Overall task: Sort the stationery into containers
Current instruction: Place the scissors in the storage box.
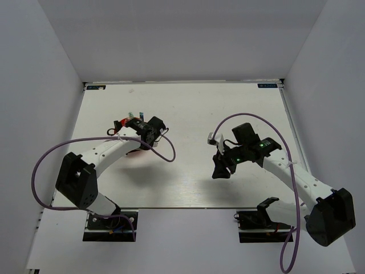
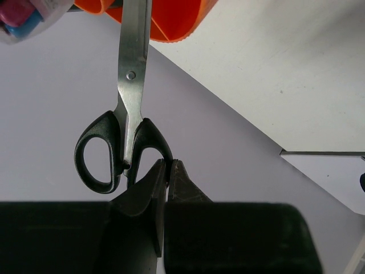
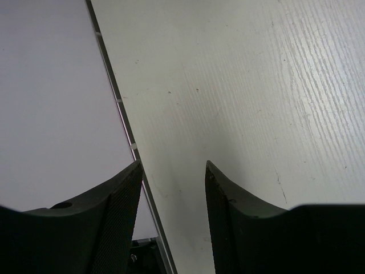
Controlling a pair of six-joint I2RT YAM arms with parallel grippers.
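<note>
Forward, left tool tight on scissors handle

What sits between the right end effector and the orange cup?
Top external view: bare table and the left arm's purple cable loop before the cup.

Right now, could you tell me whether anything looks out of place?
Only the scissors: their blades point into the orange cup but the black handles stick far out, one loop pinched by the left gripper. Nothing looks spilled or damaged.

White table, grain visible, faint scuffs. Pale walls on three sides. Blue label at far right corner, second label far left
</note>
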